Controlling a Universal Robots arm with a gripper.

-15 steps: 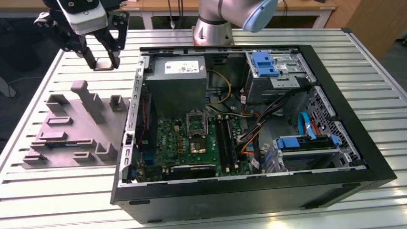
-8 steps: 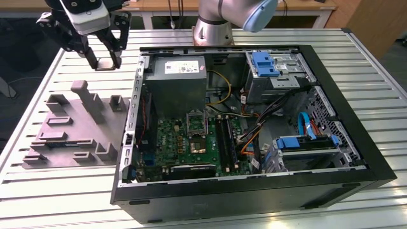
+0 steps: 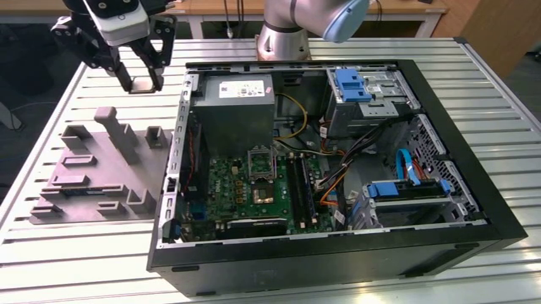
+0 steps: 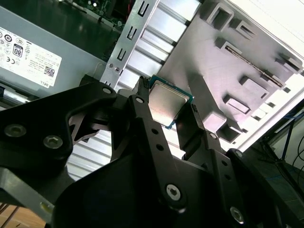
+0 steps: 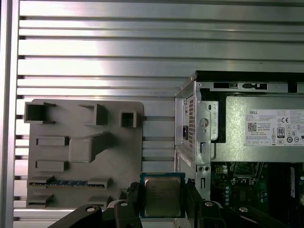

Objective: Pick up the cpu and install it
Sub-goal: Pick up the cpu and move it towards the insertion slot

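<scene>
**CPU in transit.** The cpu, a small flat square chip with a pale silver metal top and a thin darker rim, sat clamped edge to edge between the two black fingers of my pincer. Its metal top faced both wrist cameras. In the exterior view my pincer hung in the upper left of the frame. It was above the slatted aluminium table, beyond the grey plastic block with upright posts and just outside the wall of the open black computer case.

**Progress.** I judged the pick-up done, since the chip was held in the air, clear of the block and the table. The installing was not done. The green motherboard lay inside the case, near the middle of the exterior frame, below the large grey metal box with a white label and well apart from the chip.

**Hidden or unclear.** The chip's underside was out of sight. In the exterior view the chip between my fingers was hard to make out. I could not tell whether the socket was ready to receive it. My arm was cut off at the upper edge.
</scene>
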